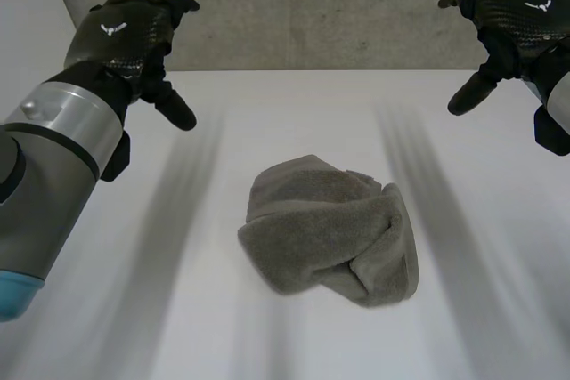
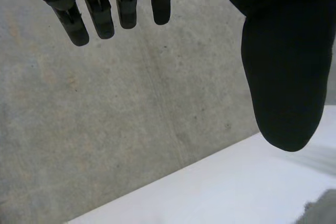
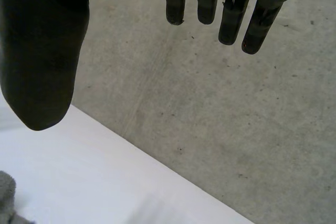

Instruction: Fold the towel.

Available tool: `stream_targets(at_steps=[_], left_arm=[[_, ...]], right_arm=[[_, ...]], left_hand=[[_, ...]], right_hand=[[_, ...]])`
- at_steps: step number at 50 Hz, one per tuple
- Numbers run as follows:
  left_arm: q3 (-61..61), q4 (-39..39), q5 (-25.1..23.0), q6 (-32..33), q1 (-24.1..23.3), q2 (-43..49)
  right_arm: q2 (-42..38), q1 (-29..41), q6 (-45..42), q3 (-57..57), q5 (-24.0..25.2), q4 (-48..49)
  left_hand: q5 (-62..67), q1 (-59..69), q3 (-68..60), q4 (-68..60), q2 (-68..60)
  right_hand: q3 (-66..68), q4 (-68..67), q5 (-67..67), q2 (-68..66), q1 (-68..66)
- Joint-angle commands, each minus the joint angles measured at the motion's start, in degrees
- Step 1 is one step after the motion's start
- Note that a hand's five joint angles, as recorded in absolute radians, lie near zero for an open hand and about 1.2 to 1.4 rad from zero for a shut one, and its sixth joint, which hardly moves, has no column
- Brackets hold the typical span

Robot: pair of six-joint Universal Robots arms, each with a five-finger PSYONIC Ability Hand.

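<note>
Grey towel (image 1: 331, 230) lies bunched, perhaps half-folded, on the table (image 1: 178, 309), left hand (image 1: 134, 37) at its ten o'clock, right hand (image 1: 512, 15) at two, fingers spread, holding nothing.

The towel (image 1: 331, 230) lies on the table (image 1: 160, 327); the left hand (image 1: 126, 35) hangs behind-left of it, the right hand (image 1: 515, 8) behind-right.

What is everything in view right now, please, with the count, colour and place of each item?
towel: one, grey, crumpled in a heap mid-table, apart from both hands.
table: one, white, under the towel.
wall: one, grey concrete, behind the table's far edge.
left hand: one, black, raised over the far left, open, empty.
right hand: one, black, raised over the far right, open, empty.
left arm: one, grey with light-blue cap, near left.
</note>
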State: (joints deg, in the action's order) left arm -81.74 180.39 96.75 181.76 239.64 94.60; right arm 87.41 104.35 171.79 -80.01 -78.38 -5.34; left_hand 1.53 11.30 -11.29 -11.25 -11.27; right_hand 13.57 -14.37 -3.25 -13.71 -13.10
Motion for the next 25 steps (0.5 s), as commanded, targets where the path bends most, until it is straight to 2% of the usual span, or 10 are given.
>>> stream_targets(at_steps=[1, 2, 4, 6, 9, 17, 21, 25], left_arm=[[-6.5, -0.6, -1.5, 1.0, -0.2, 1.0], [-6.5, -0.6, -1.5, 1.0, -0.2, 1.0], [-8.5, -0.1, -2.1, 1.4, -0.2, 2.0], [-11.6, 0.9, -3.8, 2.1, 0.2, 5.1], [-13.3, 2.0, -6.0, 2.4, 0.2, 8.7], [-13.8, 4.6, -9.9, 2.2, 0.1, 19.0], [-13.8, 7.1, -10.5, 2.1, -0.1, 21.2], [-14.0, 10.7, -10.4, 2.1, -0.6, 23.0]], right_arm=[[-1.5, 0.0, -12.9, -0.7, 4.2, -6.8], [-1.5, 0.0, -13.0, -0.7, 4.2, -6.8], [-4.0, 0.8, -19.2, -0.9, 5.9, -11.4], [-5.2, 1.7, -20.3, -1.2, 6.1, -12.9], [-7.5, 4.3, -19.7, -1.5, 7.1, -15.1], [-15.4, 5.9, -18.6, -3.6, 8.5, -14.8], [-18.1, 6.1, -18.3, -4.0, 8.5, -13.3], [-20.1, 6.2, -18.0, -4.4, 8.2, -9.8]], left_hand=[[11.7, 12.0, -12.0, -12.0, -12.0], [11.8, 12.0, -12.0, -12.1, -12.1], [16.0, 16.2, -16.2, -16.3, -16.3], [21.2, 21.4, -21.4, -21.5, -21.5], [22.6, 22.8, -22.8, -22.8, -22.8], [21.7, 22.0, -22.0, -22.0, -22.0], [21.9, 22.1, -22.1, -22.2, -22.2], [22.6, 22.8, -22.8, -22.8, -22.8]], right_hand=[[-3.6, 4.4, 3.3, 3.7, 3.1], [-3.6, 4.4, 3.3, 3.7, 3.1], [-2.8, 3.6, 2.5, 3.0, 2.4], [-0.5, 1.3, 0.2, 0.6, 0.0], [3.4, -2.6, -3.7, -3.2, -3.9], [3.9, -3.1, -4.2, -3.8, -4.4], [4.9, -4.1, -5.2, -4.8, -5.4], [18.5, -17.7, -18.8, -18.4, -19.0]])
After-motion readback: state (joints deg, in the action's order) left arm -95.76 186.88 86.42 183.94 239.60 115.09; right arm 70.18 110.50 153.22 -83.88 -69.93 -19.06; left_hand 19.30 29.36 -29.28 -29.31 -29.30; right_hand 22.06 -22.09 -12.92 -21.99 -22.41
